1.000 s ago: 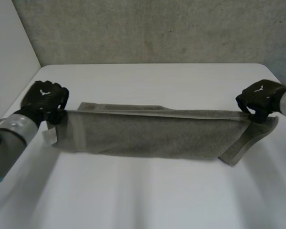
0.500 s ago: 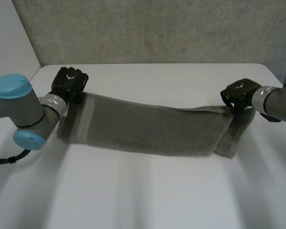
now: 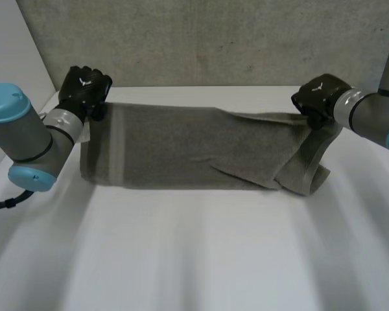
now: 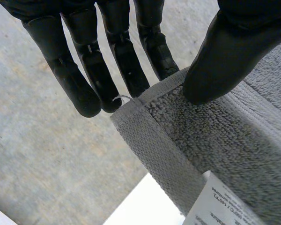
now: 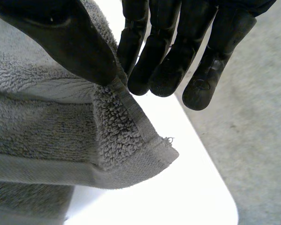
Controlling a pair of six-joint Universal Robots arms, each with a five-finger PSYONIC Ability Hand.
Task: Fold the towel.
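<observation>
Towel (image 3: 168,146) lengthwise between left hand (image 3: 84,89) and right hand (image 3: 318,97)

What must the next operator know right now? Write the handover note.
Left hand: shut on the towel, pinching the corner near its label.
Right hand: shut on the opposite corner.
Towel: stretched between the hands across the far part of the white table, right end sagging in loose layers.
Done: both corners gripped.
Left: probably lay it flat, then make a neat fold.
</observation>
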